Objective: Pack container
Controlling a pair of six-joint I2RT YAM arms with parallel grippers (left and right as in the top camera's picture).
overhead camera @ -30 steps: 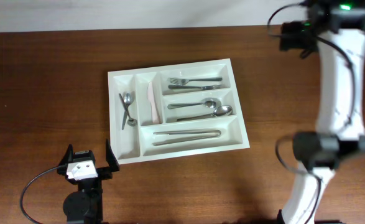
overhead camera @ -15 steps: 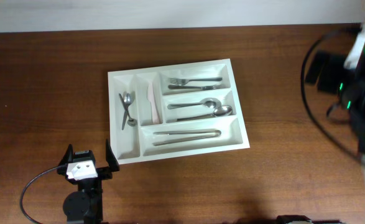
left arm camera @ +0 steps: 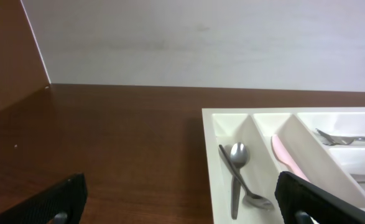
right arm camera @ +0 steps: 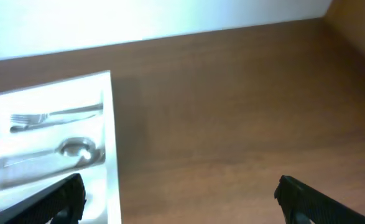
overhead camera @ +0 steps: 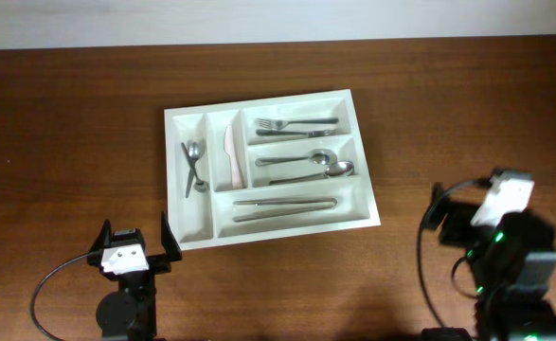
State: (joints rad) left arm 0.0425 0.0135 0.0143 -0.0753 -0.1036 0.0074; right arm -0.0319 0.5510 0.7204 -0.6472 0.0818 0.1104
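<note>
The container (overhead camera: 367, 199) is a white cutlery tray in the middle of the table. It holds small spoons (overhead camera: 194, 166), a pink knife (overhead camera: 229, 152), forks (overhead camera: 296, 124), large spoons (overhead camera: 306, 167) and long utensils (overhead camera: 285, 207), each in its own compartment. My left gripper (overhead camera: 134, 243) is open and empty just left of the tray's near left corner. My right gripper (overhead camera: 472, 213) is open and empty, high over the front right of the table. The tray also shows in the left wrist view (left arm camera: 208, 155) and the right wrist view (right arm camera: 112, 130).
The wooden table (overhead camera: 69, 142) runs to a white wall (left arm camera: 201, 37) at the back.
My right arm has swung from the back right to the front right, still high. The left arm and the tray have not moved.
</note>
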